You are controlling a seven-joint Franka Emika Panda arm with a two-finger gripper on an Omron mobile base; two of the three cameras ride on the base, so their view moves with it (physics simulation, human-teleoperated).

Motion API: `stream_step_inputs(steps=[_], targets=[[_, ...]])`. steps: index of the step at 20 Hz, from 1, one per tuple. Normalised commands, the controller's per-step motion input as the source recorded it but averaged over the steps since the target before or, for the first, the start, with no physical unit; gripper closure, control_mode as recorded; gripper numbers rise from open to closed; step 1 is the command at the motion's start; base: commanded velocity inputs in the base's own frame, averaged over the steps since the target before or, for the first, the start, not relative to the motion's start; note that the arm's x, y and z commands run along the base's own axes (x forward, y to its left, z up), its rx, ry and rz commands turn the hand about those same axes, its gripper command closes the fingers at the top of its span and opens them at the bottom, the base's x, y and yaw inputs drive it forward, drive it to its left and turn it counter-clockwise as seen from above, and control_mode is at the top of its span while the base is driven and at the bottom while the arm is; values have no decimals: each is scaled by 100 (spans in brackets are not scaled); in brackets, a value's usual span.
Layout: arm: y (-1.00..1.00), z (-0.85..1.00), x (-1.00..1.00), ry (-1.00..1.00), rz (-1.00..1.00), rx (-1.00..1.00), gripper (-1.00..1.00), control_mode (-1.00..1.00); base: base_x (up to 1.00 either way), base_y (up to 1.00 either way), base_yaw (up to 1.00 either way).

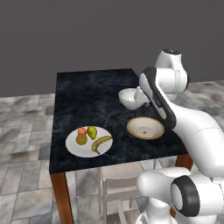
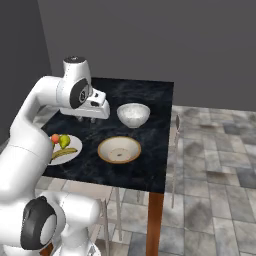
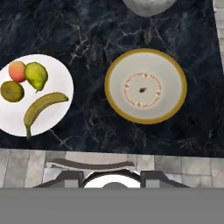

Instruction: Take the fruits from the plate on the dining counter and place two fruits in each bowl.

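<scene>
Hand view puts me looking straight down on the dining counter (image 3: 87,39), and I take the plate (image 3: 54,118) as my landmark. On the plate I see all four fruits: the banana (image 3: 41,109) lies along the side nearest the counter's front edge, the pear (image 3: 36,75) sits just behind it, the red-orange fruit (image 3: 17,71) touches the pear's far side, and the olive-yellow fruit (image 3: 12,90) sits just beside both. Across a strip of bare marble from the plate I see the tan-rimmed bowl (image 3: 145,85), with nothing but a speckled ring inside. Further back from the plate than that bowl stands the deep white bowl (image 2: 133,114), also holding no fruit. My gripper (image 2: 86,119) hangs above the counter, behind the plate and beside the white bowl, its fingers open with nothing between them.
</scene>
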Motion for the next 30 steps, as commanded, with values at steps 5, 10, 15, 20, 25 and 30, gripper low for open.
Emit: stream_step_inputs(steps=[5, 10, 15, 20, 25, 30], targets=[[28, -14, 11, 0, -2, 0, -100, -100, 0, 0, 0], [95, -33, 64, 1, -15, 0, -100, -100, 0, 0, 0], [65, -38, 33, 1, -28, 11, -100, -100, 0, 0, 0], [32, -55, 17, 18, -5, 13, -100, -100, 0, 0, 0], [62, -73, 48, 22, 2, 1, -100, -100, 0, 0, 0], [54, -64, 37, 15, 10, 0, -100, -100, 0, 0, 0]])
